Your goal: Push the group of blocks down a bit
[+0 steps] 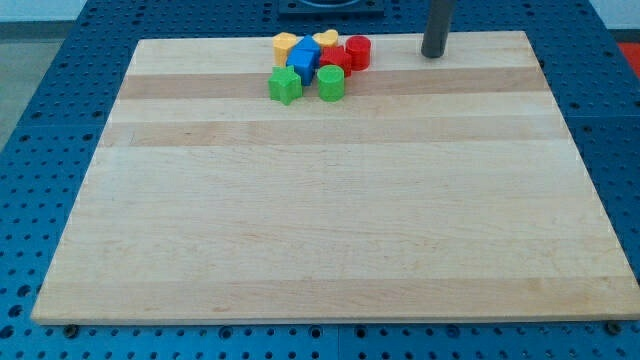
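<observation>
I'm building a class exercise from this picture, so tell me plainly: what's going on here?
A robot arm's rod is working over a wooden board. My tip rests near the board's top edge, to the view's right of a tight cluster of blocks and not touching it. The cluster holds a red cylinder, green blocks, blue ones and yellow ones. Nothing looks pushed down yet.

Cluster of small coloured blocks packed together near the board's top edge, left of centre.

A yellow block (286,44) and a yellow heart-like block (325,40) lie topmost; blue blocks (304,58) sit in the middle; a red cylinder (358,52) and another red block (336,59) are at the view's right; a green block (285,85) and a green cylinder (331,83) lie lowest.
</observation>
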Action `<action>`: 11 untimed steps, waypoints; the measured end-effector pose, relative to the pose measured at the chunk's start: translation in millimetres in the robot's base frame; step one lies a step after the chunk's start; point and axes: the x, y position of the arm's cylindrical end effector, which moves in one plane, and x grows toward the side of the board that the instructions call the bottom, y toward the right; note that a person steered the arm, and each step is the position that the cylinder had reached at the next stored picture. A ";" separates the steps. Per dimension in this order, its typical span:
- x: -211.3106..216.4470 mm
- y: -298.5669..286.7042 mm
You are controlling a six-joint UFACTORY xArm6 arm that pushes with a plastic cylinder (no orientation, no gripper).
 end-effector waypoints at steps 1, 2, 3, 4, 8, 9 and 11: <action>-25.4 -30.1; -26.8 -72.9; -24.9 -121.0; -25.7 -182.1; -24.9 -184.6; -26.1 -170.1; -23.1 -152.5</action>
